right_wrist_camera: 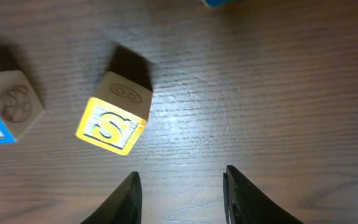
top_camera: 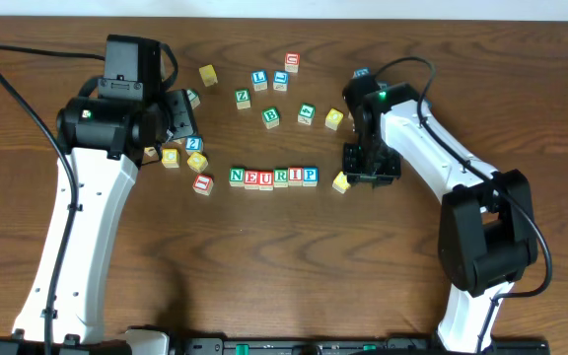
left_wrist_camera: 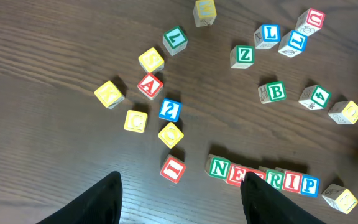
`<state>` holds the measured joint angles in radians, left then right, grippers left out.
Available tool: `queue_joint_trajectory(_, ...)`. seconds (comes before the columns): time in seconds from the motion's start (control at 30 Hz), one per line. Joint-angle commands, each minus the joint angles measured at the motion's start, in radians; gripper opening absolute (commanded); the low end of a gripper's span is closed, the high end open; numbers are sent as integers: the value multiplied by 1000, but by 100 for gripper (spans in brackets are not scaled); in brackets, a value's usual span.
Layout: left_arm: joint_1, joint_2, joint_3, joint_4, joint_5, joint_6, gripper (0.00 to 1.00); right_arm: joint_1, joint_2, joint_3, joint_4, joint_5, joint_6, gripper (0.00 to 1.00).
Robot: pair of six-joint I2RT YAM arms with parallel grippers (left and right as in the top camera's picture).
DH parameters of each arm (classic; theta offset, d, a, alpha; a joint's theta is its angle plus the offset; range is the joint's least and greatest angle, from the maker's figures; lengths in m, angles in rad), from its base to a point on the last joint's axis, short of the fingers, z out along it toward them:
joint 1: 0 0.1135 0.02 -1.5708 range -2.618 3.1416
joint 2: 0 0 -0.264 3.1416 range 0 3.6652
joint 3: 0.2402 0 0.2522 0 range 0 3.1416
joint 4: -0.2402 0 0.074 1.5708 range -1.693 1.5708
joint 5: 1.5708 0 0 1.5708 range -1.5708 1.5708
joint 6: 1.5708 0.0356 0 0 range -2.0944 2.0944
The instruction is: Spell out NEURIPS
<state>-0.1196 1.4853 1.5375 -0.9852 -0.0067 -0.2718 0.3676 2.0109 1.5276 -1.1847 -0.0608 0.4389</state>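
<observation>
**S block loose at the end of the row, both grippers empty**

Overhead: the NEURIP row (top_camera: 272, 177) sits mid-table. Its long axis runs 9 to 3 o'clock, and the letters stand upright, reading toward 3. The yellow S block (top_camera: 341, 181) lies just past the P block (top_camera: 310, 176) at the 3 o'clock end. It sits a touch low and is turned out of line with the row.

Only the right wrist view shows the letter. The S faces up on a yellow-bordered face, its top leaning toward 1 o'clock. This view also shows bare wood between the S and P blocks, so they are apart; I can judge that from overhead too. The right gripper (right_wrist_camera: 180, 173) has its jaws spread with nothing between them. The S block is at 10 o'clock from the gap.

The left wrist view takes in the scatter of spare blocks that the right wrist misses, among them a green Z block (left_wrist_camera: 244, 55) and a red I block (left_wrist_camera: 173, 168). Here the row slants down toward 4 o'clock. The left gripper (left_wrist_camera: 182, 180) is above the table, jaws wide and holding nothing.

Surface: a dark brown wood-grain table (top_camera: 521, 79), with glare on the grain in the right wrist view. The only bit of room I can see is a pale strip (top_camera: 363, 8) along the 12 o'clock edge overhead.
</observation>
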Motion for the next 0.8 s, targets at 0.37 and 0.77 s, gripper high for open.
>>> queue_joint_trajectory(0.37, 3, 10, 5, 0, -17, 10, 61, 0, -23, -100, 104, -9, -10, 34)
queue_joint_trajectory(0.77, 3, 10, 5, 0, -17, 10, 61, 0, -23, -149, 165, -9, -9, 34)
